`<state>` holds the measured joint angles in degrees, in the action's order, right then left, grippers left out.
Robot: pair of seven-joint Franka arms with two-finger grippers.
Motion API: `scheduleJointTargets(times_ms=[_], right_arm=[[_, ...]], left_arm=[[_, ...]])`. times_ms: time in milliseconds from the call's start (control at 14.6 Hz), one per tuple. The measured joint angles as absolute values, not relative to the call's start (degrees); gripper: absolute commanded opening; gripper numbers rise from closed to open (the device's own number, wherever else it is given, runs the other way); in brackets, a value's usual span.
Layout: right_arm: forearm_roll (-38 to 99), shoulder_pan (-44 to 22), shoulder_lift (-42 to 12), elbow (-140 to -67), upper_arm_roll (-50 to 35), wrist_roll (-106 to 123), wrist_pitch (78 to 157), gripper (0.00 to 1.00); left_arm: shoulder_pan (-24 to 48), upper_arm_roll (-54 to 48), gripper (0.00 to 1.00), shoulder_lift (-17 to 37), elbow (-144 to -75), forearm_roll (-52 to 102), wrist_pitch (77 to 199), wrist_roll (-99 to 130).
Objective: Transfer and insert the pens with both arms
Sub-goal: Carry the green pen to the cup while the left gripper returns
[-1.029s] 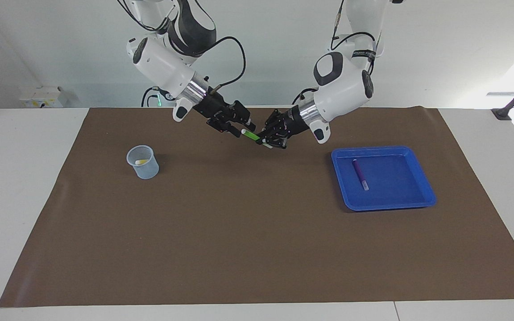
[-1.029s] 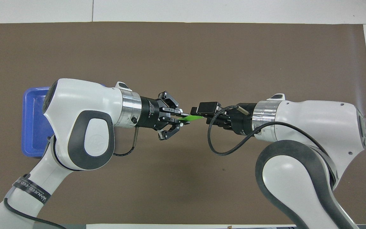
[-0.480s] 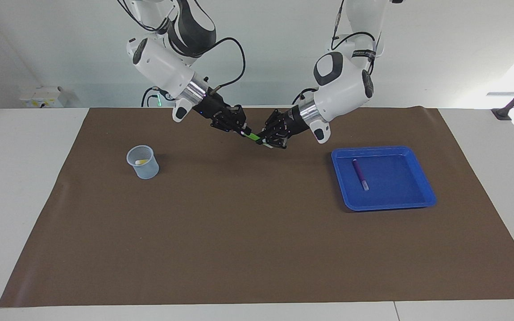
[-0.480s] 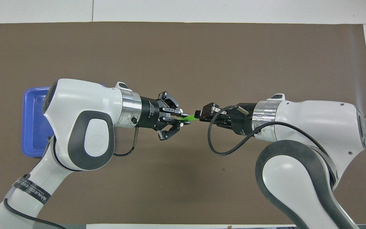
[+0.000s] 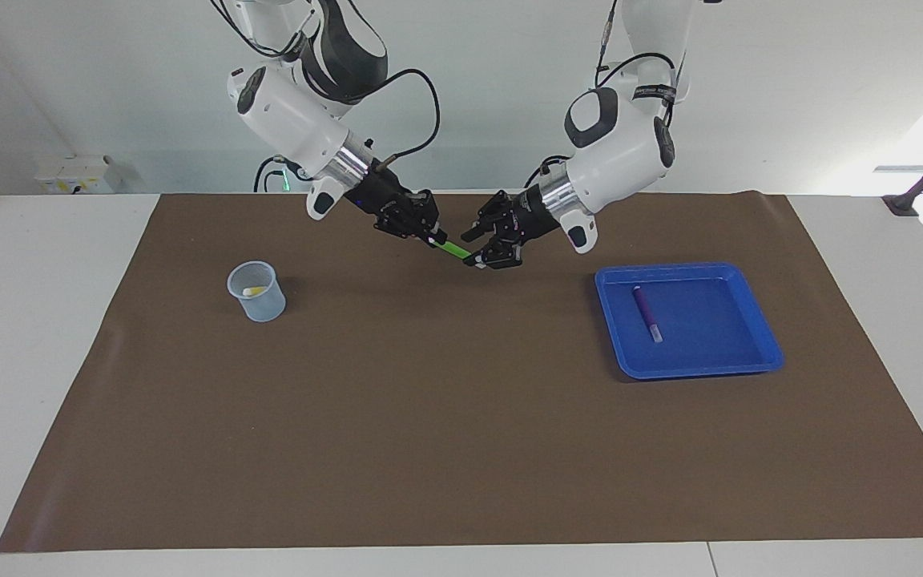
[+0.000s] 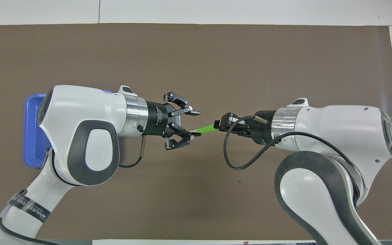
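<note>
Fingers of the left gripper stand spread beside the green pen; the right gripper clamps its other end over the mat

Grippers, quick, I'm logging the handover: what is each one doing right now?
Left gripper: open, beside the green pen, not gripping it.
Right gripper: shut on the green pen, over the mat.

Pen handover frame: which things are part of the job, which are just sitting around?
In the job:
- green pen, held over the mat by the right gripper
- left gripper, open beside it
- purple pen in the blue tray
- yellow pen in the clear cup

Just there:
- brown mat
- wall socket box
</note>
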<state>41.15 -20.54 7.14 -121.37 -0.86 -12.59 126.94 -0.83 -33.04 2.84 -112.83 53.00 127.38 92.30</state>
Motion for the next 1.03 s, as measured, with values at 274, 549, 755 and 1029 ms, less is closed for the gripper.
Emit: scheduleJointTargets(times_ms=[274, 549, 755, 1029], right_arm=[[21.40, -11.38, 7.84, -112.21, -0.55, -5.51, 107.03, 0.00], [14.20, -1.65, 6.89, -107.92, -0.11, 9.03, 99.35, 0.00], [7.36, 1.64, 5.76, -108.49, -0.01, 18.10, 98.35, 0.00], [4.25, 3.52, 5.62, -113.04, -0.10, 23.35, 98.72, 0.00]], left_arm=[[-7.36, -32.73, 1.00, 1.89, -112.60, 43.56, 119.67, 89.61], [-12.70, -32.51, 1.00, 1.89, -112.31, 31.31, 115.45, 83.15], [-15.72, -32.46, 1.00, 1.88, -112.46, 27.52, 113.07, 71.41], [-20.01, -32.30, 1.00, 2.01, -114.12, 20.42, 111.28, 51.33]])
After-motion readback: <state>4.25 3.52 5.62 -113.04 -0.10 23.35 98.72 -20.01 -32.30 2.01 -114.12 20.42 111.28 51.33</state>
